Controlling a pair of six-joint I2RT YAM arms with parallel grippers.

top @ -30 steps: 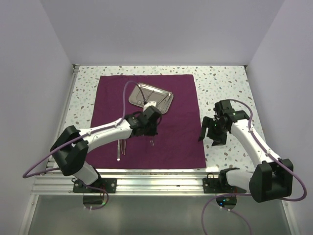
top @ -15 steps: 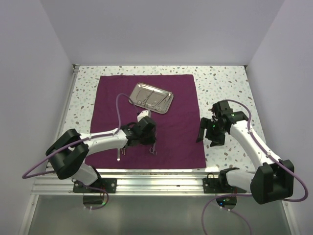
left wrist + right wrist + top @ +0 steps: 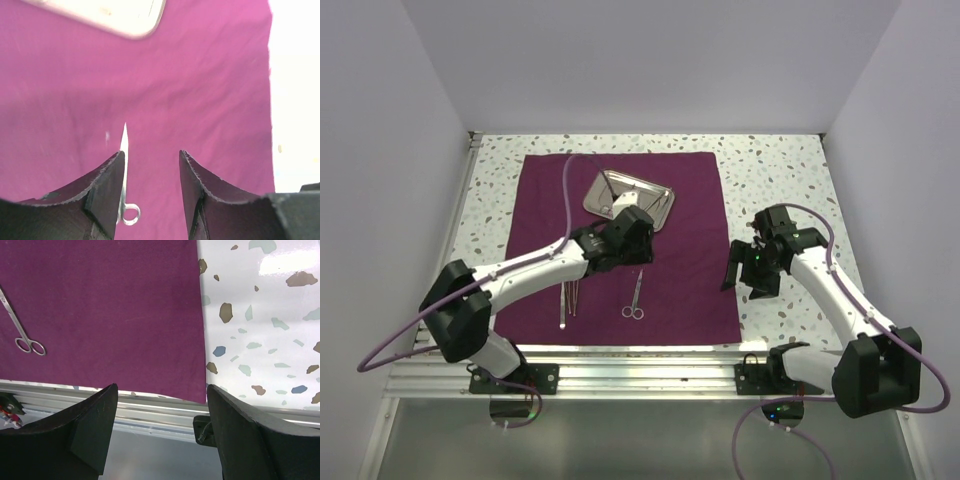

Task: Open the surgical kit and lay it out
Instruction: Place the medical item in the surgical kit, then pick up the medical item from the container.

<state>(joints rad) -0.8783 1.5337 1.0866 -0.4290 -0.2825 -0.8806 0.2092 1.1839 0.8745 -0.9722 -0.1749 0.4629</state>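
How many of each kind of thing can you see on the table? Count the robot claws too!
Cloth: 1
Tray: 1
Scissors: 1
Thin straight tools: 2, as far as I can tell
Claws: 2, the left claw and the right claw
Total: 7, not counting the tools inside the tray, which are partly hidden.

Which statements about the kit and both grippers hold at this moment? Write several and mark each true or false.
1. The scissors lie on the cloth, free of both grippers. True.
2. The steel tray lies at the cloth's near edge. False: it lies toward the far edge.
3. The left gripper is open, gripping nothing. True.
4. The right gripper is shut on an instrument. False: it is open and empty, by the cloth's right edge.
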